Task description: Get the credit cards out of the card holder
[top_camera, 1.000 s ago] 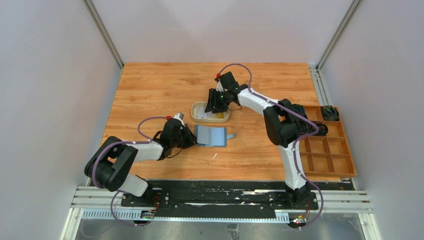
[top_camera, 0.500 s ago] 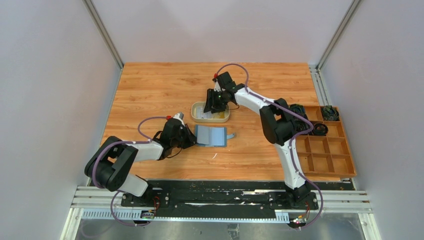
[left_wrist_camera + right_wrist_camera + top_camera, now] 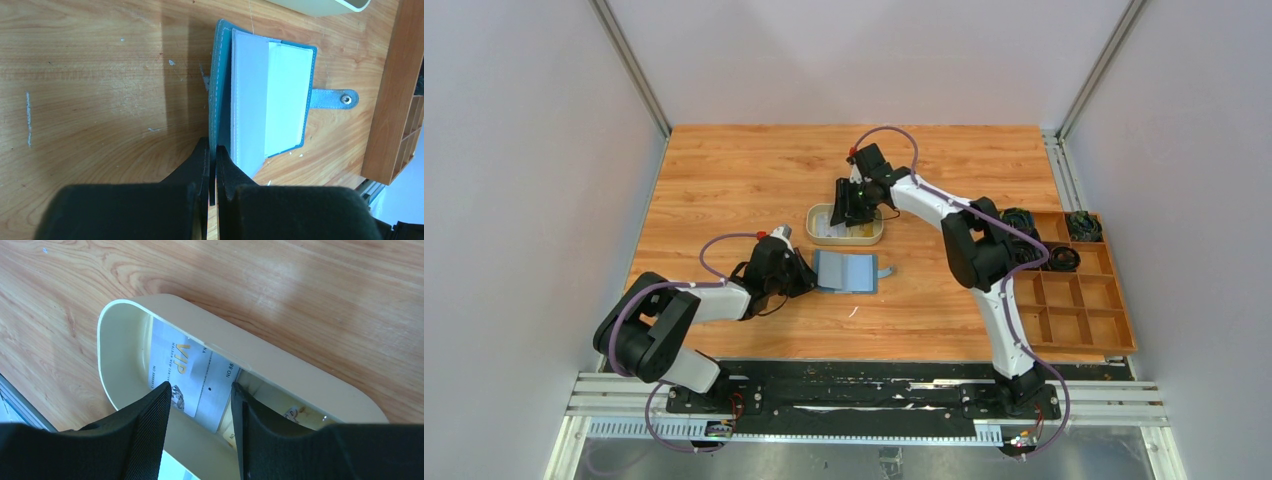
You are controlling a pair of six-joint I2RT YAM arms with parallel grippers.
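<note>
The teal-blue card holder (image 3: 846, 271) lies open on the table, pale blue inside, its tab (image 3: 334, 98) pointing right. My left gripper (image 3: 213, 156) is shut on the edge of its teal cover (image 3: 219, 85); in the top view the left gripper (image 3: 804, 272) sits at the holder's left side. The pale whitish credit card (image 3: 192, 371), printed "VIP", lies in the tan oval tray (image 3: 280, 365). A yellow card (image 3: 229, 435) shows partly beneath it. My right gripper (image 3: 201, 386) is open just above the tray, holding nothing; it also shows in the top view (image 3: 854, 205).
The tan tray (image 3: 814, 226) stands just behind the card holder. A brown compartmented wooden box (image 3: 1074, 285) with dark cables in its far cells stands at the right edge. White walls enclose the table on three sides.
My right arm has shifted slightly left and lower over the tray. My left arm and the card holder have not moved.
</note>
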